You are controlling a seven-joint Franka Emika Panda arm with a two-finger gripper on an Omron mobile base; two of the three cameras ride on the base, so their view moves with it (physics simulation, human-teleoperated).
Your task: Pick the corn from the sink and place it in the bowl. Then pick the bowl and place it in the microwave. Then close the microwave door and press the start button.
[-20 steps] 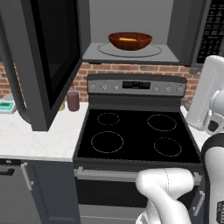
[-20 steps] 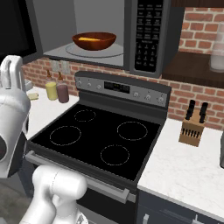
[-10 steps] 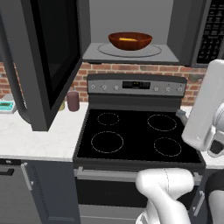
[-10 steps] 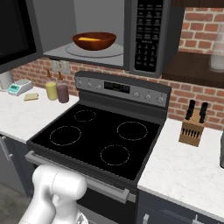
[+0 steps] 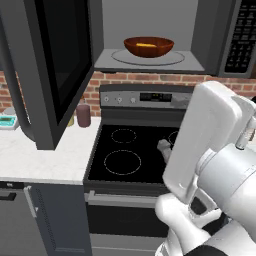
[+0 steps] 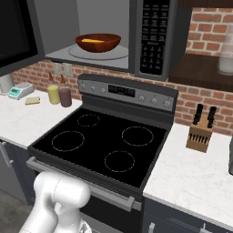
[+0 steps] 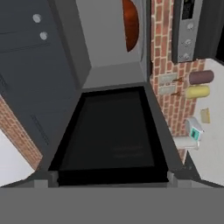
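The reddish-brown bowl [image 5: 148, 47] [image 6: 98, 43] sits on the glass turntable inside the open microwave [image 5: 150, 30], with the yellow corn [image 5: 146, 45] [image 6: 93, 40] lying in it. The microwave door [image 5: 60, 65] [image 6: 16, 32] stands swung out wide to the left. In the hand view, rolled on its side, the door's black window [image 7: 109, 131] lies close ahead and the bowl [image 7: 130, 24] shows beyond it. My gripper [image 7: 108, 181] is open with nothing between its fingers. The button panel [image 6: 154, 36] is on the microwave's right side. The sink is out of view.
Below the microwave is a black stove [image 6: 104, 145] with a control strip. A brown jar [image 5: 83, 115], a yellow jar [image 6: 53, 94] and a small scale [image 6: 20, 91] stand on the left counter. A knife block [image 6: 201, 132] is on the right counter. My white arm [image 5: 210, 140] fills the lower right.
My arm has swung left, in front of the stove's right side, down and closer to the left base camera, and has left the right base view. Bowl, corn and door are unmoved.
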